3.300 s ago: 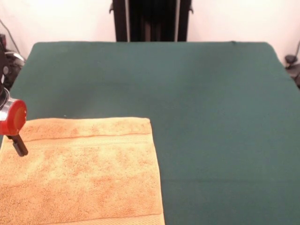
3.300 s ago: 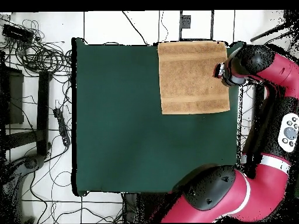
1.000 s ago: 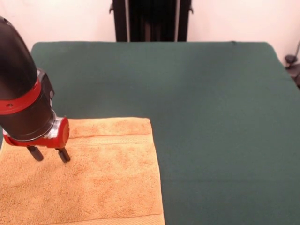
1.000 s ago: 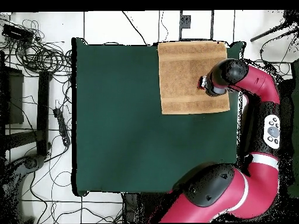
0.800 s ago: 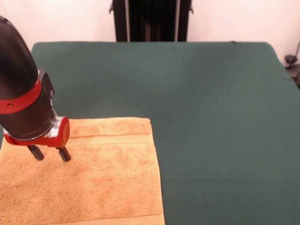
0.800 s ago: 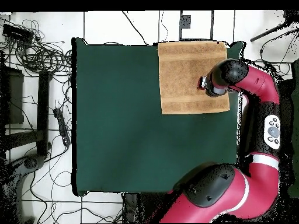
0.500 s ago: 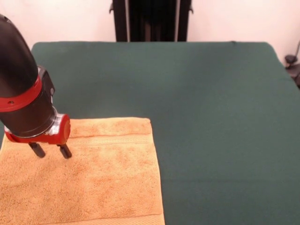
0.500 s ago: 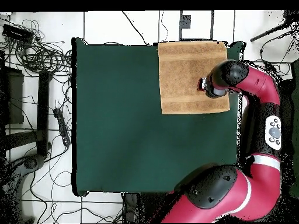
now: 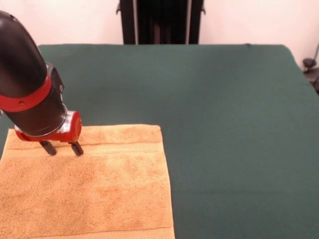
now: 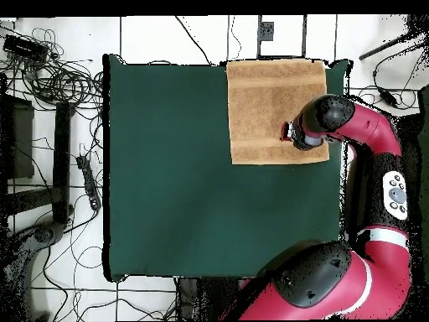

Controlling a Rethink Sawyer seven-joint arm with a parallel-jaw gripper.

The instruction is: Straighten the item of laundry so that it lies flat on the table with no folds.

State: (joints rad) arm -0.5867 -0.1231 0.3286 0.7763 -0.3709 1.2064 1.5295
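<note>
**Towel spread flat at a table corner, tool above its woven band**

Front view. You see the towel (image 9: 84, 186) lying flat on the table (image 9: 224, 124), filling the table's near left corner as pictured; its near and left edges run out of the picture. A flat woven band crosses the towel close to its far edge. The tool (image 9: 62, 148) stands over that band, toward the towel's left side, its two dark fingers (image 9: 76, 148) spread almost fully apart with nothing between them. You cannot tell whether the tips touch the cloth. The black and red arm (image 9: 27, 89) reaches down to it from the upper left.

Overhead view. You see the towel (image 10: 268, 101) as a squared patch with no visible folds, set in the table's (image 10: 184, 184) upper right corner. The tool (image 10: 289, 134) sits over the towel's lower right part, just above its lower band. The arm (image 10: 360, 126) curves in from beyond the towel's right edge.
</note>
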